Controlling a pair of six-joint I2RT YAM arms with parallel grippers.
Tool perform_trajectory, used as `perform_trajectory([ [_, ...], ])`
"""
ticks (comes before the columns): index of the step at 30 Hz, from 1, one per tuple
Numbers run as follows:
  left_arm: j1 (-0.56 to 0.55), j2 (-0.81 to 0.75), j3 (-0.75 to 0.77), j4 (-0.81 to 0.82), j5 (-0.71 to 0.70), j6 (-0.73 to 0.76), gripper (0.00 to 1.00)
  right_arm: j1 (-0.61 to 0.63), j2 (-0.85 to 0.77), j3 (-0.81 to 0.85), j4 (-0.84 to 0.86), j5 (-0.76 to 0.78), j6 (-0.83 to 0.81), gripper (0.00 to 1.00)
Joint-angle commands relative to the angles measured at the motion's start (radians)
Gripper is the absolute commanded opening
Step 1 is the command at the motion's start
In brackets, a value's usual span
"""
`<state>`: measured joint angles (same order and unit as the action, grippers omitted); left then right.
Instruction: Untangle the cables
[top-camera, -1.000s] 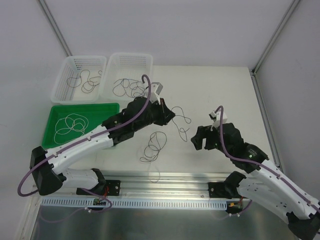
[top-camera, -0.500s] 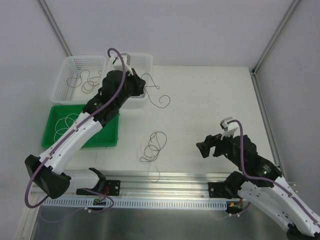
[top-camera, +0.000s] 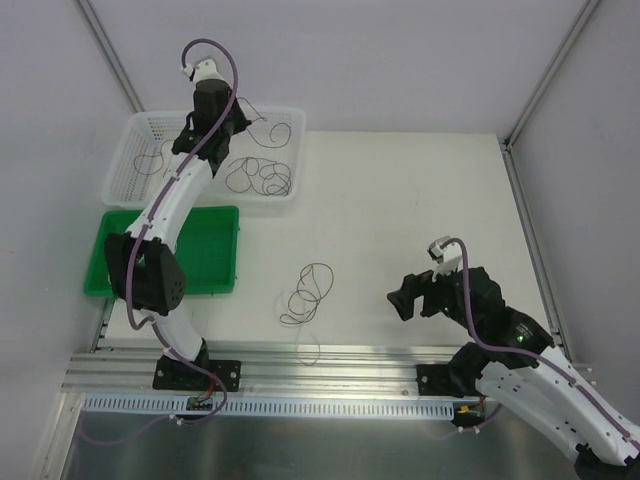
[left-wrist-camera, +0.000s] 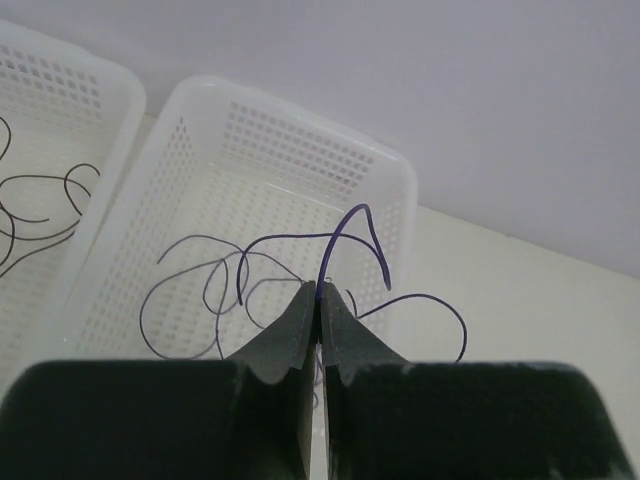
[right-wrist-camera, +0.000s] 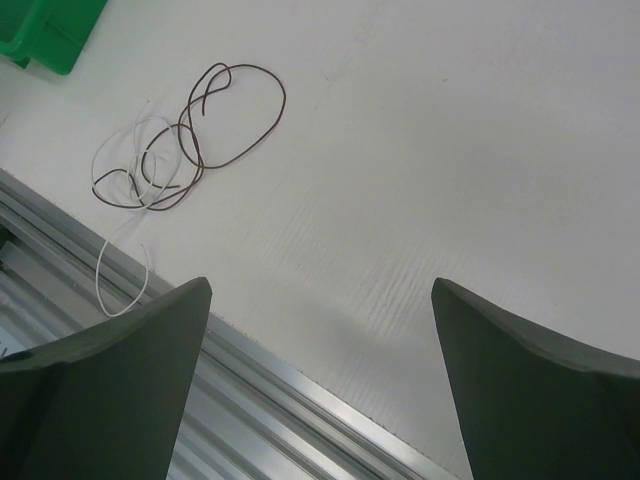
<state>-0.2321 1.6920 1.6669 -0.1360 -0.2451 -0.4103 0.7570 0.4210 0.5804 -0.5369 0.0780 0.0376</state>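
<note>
My left gripper (top-camera: 238, 118) is raised over the right white basket (top-camera: 296, 118), shut on a thin purple cable (left-wrist-camera: 345, 225) that curls up out of its fingertips and droops toward the basket. More purple cables (top-camera: 260, 178) lie in loops inside that basket. A brown cable (right-wrist-camera: 260, 130) and a white cable (right-wrist-camera: 115, 290) lie tangled together (top-camera: 310, 290) on the table near the front rail. To the right of that tangle my right gripper (top-camera: 405, 300) hovers above the table, open, with nothing between its fingers (right-wrist-camera: 320, 285).
A second white basket (top-camera: 125, 150) at the back left holds dark cables (left-wrist-camera: 50, 185). A green tray (top-camera: 215, 250) sits in front of the baskets, partly hidden by my left arm. An aluminium rail (right-wrist-camera: 250, 400) runs along the table's near edge.
My left arm has swung from mid-table back and left, carrying the purple cable over the right basket. My right gripper has stayed open and barely moved.
</note>
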Motion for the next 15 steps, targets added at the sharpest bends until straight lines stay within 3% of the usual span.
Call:
perform_trajectory([
  [1,0.039,0.125,0.128,0.018,0.021,0.041,0.0,0.004,0.01,0.001,0.018,-0.035,-0.021,0.97],
  [3,0.059,0.214,0.183,0.019,0.061,0.041,0.09,0.004,0.016,-0.001,0.022,-0.043,-0.024,0.97],
  [4,0.065,0.242,0.2,0.019,0.084,0.038,0.26,0.004,0.021,-0.001,0.022,-0.043,-0.024,0.97],
  [6,0.079,0.293,0.223,0.019,0.147,0.03,0.39,0.002,0.032,-0.002,0.022,-0.05,-0.024,0.97],
  [7,0.08,0.297,0.22,0.019,0.153,0.03,0.55,0.002,0.036,-0.001,0.022,-0.052,-0.024,0.97],
  [9,0.08,0.266,0.173,0.019,0.182,0.019,0.68,0.002,0.047,-0.001,0.023,-0.055,-0.025,0.97],
  [11,0.08,0.217,0.111,0.019,0.208,0.002,0.9,0.002,0.053,-0.001,0.025,-0.052,-0.025,0.97],
  [15,0.051,0.013,-0.158,0.019,0.244,-0.068,0.99,0.002,0.105,0.007,0.044,-0.046,-0.022,0.97],
])
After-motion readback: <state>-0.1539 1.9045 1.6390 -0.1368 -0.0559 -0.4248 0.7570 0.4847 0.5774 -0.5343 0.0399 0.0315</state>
